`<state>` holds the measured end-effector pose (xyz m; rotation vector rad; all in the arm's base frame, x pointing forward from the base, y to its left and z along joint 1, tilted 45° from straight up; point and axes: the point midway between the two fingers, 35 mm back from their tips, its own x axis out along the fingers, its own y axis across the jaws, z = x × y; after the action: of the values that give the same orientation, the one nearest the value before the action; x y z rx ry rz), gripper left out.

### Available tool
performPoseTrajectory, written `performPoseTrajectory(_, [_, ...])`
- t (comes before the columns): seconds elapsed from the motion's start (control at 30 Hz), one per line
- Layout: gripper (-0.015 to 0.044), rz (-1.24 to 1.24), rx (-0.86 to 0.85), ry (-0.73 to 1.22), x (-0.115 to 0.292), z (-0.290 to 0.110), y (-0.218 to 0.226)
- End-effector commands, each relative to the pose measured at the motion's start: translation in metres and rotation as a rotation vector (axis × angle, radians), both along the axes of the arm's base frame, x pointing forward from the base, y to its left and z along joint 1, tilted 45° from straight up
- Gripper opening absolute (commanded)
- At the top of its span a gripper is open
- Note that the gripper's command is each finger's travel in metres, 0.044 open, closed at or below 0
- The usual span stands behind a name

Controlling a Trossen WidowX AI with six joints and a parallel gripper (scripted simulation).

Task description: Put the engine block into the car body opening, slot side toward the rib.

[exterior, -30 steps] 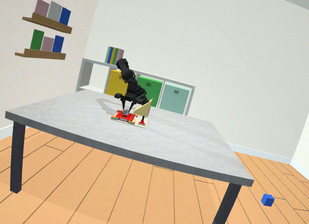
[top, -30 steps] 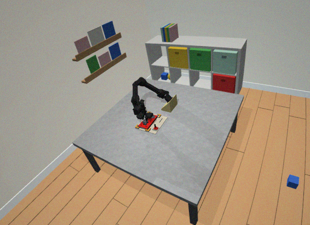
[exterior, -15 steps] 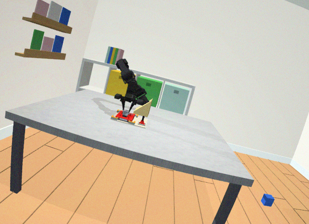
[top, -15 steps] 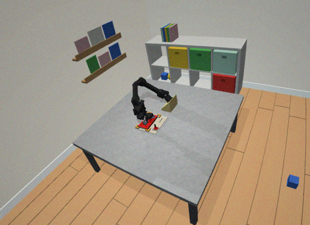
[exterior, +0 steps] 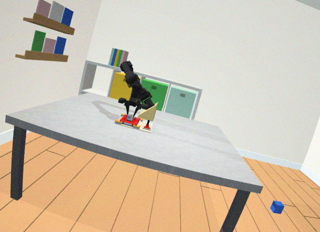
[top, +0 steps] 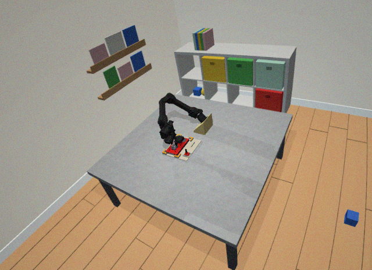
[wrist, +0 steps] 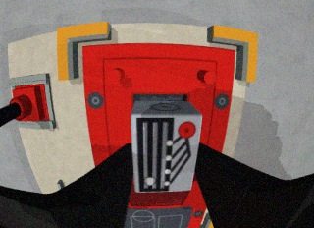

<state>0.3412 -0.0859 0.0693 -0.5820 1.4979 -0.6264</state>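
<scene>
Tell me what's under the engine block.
The engine block, held between the jaws of the gripper, sits over the red car body on its beige board. The opening and rib directly beneath are covered.
</scene>
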Motion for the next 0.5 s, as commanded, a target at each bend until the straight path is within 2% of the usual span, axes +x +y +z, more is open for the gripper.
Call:
performPoseTrajectory(0.0, [0.0158,0.003,-0.004,0.001,0.0002,-0.0004,-0.0010])
performPoseTrajectory(0.47, [0.0158,0.003,-0.004,0.000,0.0002,-0.0034,-0.0040])
